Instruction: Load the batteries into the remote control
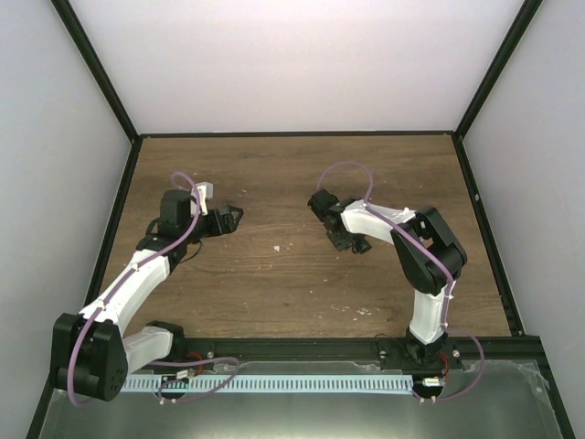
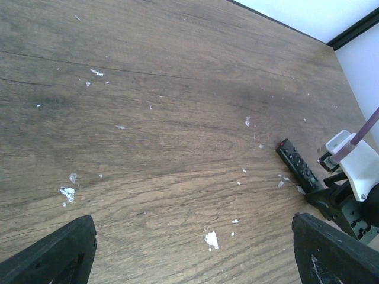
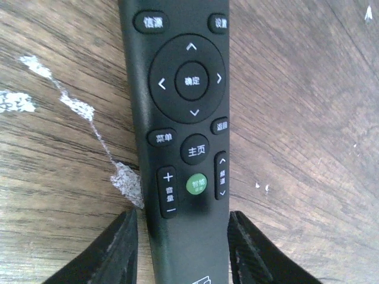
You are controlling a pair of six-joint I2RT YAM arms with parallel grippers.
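Note:
The remote control point(image 3: 183, 136) is a slim black bar lying face up on the wood table, buttons showing. My right gripper point(image 3: 182, 248) straddles its lower end. The right finger point(image 3: 254, 254) sits against the remote's edge and the left finger point(image 3: 112, 254) stands a small gap off it, so the jaws are open. The remote also shows in the left wrist view point(image 2: 299, 167), sticking out from the right gripper point(image 2: 340, 204). My left gripper point(image 2: 195, 260) is wide open and empty above bare wood, left of the remote. In the top view the left gripper point(image 1: 228, 219) points right and the right gripper point(image 1: 347, 241) points down. The batteries are out of view.
The wood table point(image 1: 274, 274) carries small white flecks point(image 2: 211, 239) and a scuffed white patch point(image 3: 125, 180) beside the remote. Black frame posts and white walls close in the table point(image 1: 297, 134) at the back and sides.

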